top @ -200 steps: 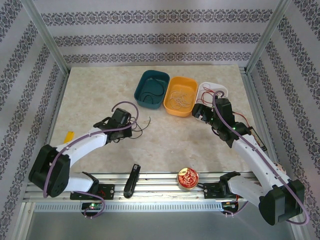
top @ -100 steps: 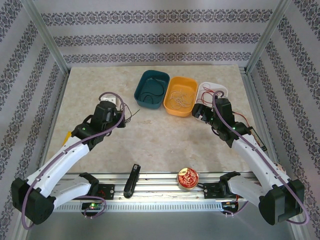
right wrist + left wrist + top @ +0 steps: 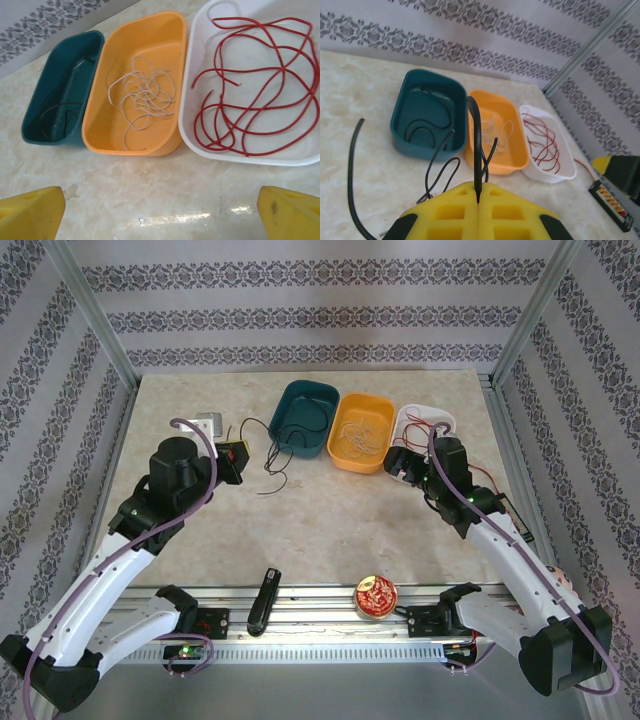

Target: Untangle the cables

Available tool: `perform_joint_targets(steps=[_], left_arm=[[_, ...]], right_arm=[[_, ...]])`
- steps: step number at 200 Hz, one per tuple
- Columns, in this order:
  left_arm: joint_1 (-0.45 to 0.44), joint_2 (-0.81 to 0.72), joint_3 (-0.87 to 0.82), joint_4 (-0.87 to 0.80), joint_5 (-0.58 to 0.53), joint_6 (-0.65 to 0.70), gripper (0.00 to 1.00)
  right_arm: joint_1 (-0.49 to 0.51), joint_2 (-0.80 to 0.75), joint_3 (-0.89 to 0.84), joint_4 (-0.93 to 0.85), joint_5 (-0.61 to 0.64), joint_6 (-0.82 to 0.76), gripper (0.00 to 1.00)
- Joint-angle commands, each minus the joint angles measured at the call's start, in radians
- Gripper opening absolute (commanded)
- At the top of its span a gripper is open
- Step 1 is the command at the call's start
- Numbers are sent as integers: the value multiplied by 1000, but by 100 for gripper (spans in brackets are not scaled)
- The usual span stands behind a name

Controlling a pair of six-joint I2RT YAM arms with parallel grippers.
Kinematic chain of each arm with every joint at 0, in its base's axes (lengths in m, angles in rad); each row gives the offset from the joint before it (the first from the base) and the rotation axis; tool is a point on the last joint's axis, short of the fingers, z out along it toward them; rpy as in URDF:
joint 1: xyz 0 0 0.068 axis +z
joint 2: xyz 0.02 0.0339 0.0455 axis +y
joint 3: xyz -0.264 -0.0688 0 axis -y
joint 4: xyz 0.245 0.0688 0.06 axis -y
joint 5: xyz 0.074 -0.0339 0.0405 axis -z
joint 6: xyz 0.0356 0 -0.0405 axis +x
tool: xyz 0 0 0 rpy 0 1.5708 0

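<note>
My left gripper (image 3: 479,200) is shut on a thin black cable (image 3: 476,130), which rises from between the yellow fingers and dangles in loops over the table in front of the teal bin (image 3: 415,145). From above, this gripper (image 3: 238,455) hangs left of that bin with the cable (image 3: 271,455) trailing down. Another black cable (image 3: 427,125) lies inside the teal bin. White cables (image 3: 145,97) lie in the orange bin (image 3: 150,147), red cables (image 3: 250,100) in the white bin (image 3: 240,156). My right gripper (image 3: 160,220) stands open above bare table before the orange and white bins.
A red round tin (image 3: 375,596) and a black tool (image 3: 264,600) sit at the front rail. A terminal strip (image 3: 607,197) lies on the table right of the white bin. A small grey camera sits on the left gripper.
The left arm has risen, lifting the black cable off the table towards the teal bin. The right arm has not moved.
</note>
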Motion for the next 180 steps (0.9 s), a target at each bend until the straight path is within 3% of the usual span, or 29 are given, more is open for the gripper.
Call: perform_joint_targets(steps=[1, 37, 52, 106, 180], left_arm=[[-8, 22, 15, 70, 55, -38, 0], [-8, 48, 17, 142, 100, -59, 0], [-8, 62, 31, 158, 100, -62, 0], [-8, 101, 83, 241, 85, -110, 0], [-8, 108, 185, 266, 80, -148, 0]], right_arm=[[38, -22, -29, 91, -77, -57, 98], [118, 28, -158, 429, -273, -23, 98], [183, 87, -184, 538, -277, -20, 98], [483, 282, -182, 765, -19, -162, 92], [616, 624, -154, 1256, 230, -374, 89]])
